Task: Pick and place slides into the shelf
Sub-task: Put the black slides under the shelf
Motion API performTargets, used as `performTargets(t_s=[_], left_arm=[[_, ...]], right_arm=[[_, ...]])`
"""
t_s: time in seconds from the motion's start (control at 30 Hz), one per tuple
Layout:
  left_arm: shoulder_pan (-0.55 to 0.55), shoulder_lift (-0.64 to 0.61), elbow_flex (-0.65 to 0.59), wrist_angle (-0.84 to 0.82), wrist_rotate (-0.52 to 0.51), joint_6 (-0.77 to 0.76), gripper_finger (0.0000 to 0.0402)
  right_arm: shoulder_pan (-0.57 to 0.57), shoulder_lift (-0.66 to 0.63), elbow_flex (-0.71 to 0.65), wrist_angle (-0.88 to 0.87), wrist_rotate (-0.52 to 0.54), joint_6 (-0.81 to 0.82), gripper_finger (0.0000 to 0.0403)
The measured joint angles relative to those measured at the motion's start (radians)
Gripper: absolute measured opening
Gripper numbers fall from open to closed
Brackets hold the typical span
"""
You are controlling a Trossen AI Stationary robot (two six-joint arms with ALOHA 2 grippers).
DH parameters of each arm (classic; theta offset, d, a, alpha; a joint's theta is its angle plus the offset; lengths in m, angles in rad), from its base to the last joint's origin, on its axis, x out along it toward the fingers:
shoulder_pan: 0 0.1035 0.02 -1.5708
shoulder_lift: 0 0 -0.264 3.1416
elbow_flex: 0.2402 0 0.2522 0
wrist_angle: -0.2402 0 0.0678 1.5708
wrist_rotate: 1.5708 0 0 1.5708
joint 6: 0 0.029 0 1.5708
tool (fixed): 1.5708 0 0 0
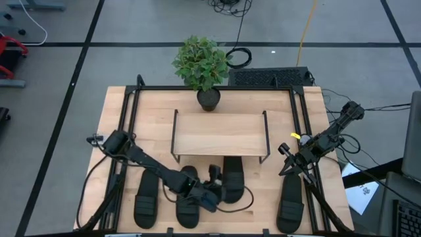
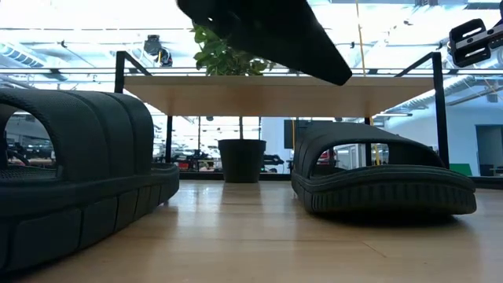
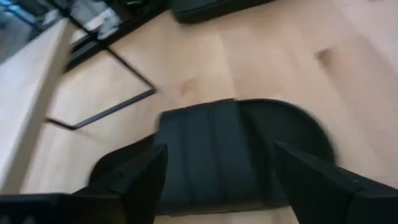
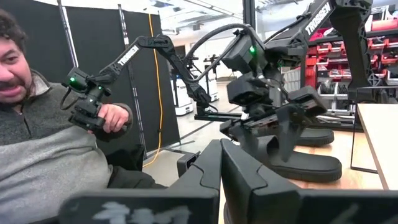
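Observation:
Several black slides lie on the wooden table. One slide (image 1: 232,178) has its far end under the shelf (image 1: 220,135), a low wood plank on black wire legs. My left gripper (image 3: 221,146) is open over this slide, one finger on each side of its ribbed strap (image 3: 211,165); the slide rests flat on its sole. Two more slides (image 1: 146,197) (image 1: 187,204) lie at the near left and another (image 1: 290,201) at the near right. My right gripper (image 1: 287,164) is shut and waits above the table's right side.
A potted plant (image 1: 204,66) stands on the table behind the shelf. Black rails (image 1: 125,131) run along the table's sides. A cable (image 1: 240,205) trails by the left gripper. In the right wrist view a person (image 4: 43,124) sits beyond the table.

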State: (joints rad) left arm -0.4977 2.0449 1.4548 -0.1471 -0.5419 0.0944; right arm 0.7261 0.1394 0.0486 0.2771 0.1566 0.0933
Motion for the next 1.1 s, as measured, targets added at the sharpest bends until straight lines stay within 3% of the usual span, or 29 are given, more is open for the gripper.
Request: performTargets(t_s=[0.33, 0.63, 1.1], left_arm=[[-0.004, 0.024, -0.001, 0.065, -0.007, -0.022, 0.0343], [-0.022, 0.099, -0.002, 0.201, -0.075, 0.105, 0.0345], [0.026, 0.149, 0.000, 0.172, -0.028, 0.065, 0.0345]], right_arm=[[0.000, 0.001, 0.000, 0.000, 0.000, -0.001, 0.0000], [0.000, 0.022, 0.000, 0.000, 0.033, 0.000, 0.0000], [0.000, 0.023, 0.000, 0.018, 0.031, 0.019, 0.0000]])
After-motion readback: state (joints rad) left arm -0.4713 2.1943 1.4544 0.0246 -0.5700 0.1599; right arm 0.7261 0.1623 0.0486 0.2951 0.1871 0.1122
